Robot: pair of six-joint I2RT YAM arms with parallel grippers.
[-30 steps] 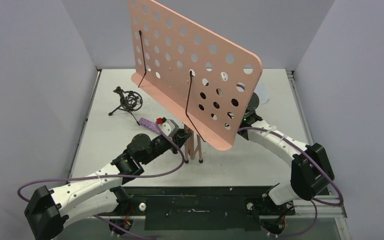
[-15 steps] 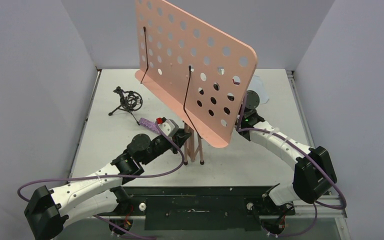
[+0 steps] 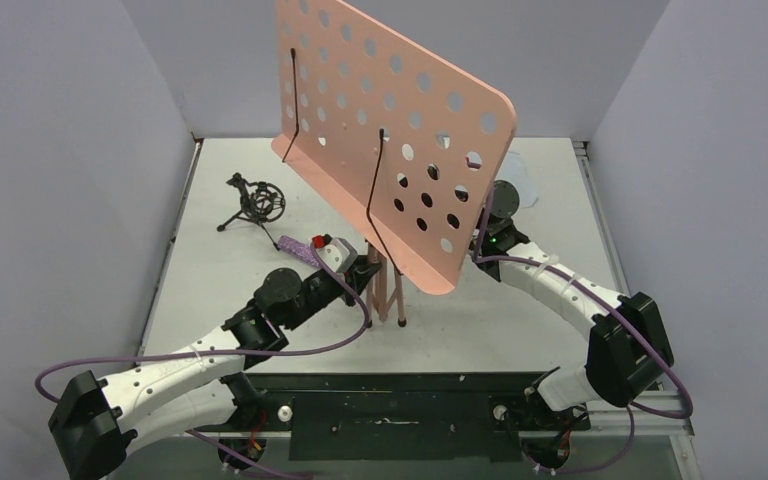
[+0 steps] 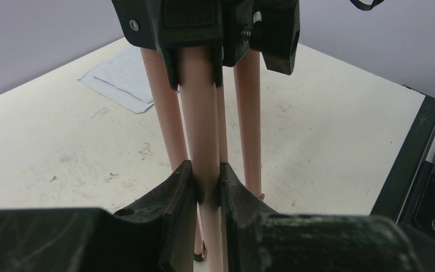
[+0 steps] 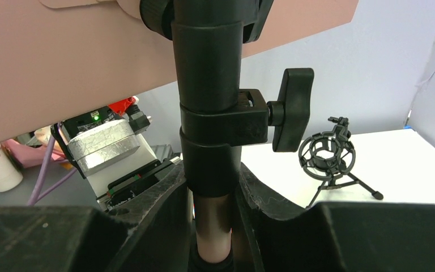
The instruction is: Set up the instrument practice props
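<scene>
The pink music stand's perforated desk (image 3: 390,120) stands tilted over the table's middle on its folded legs (image 3: 390,295). My left gripper (image 3: 368,268) is shut on one pink leg (image 4: 201,124), below the black hub, in the left wrist view (image 4: 208,182). My right gripper (image 5: 212,198) is shut on the stand's post just below the black clamp collar (image 5: 209,127); the desk hides it from above. The black tripod mic holder (image 3: 255,200) stands at the back left. The purple microphone (image 3: 293,247) lies beside my left wrist. White sheet-music pages (image 4: 122,76) lie at the back right.
Grey walls close the table on three sides. A black rail (image 3: 400,400) runs along the near edge. The mic holder also shows behind the post in the right wrist view (image 5: 329,157). The clamp knob (image 5: 291,107) sticks out to the right of the post.
The stand's desk has turned a little. My right arm has barely moved. My left gripper keeps its hold on the leg.
</scene>
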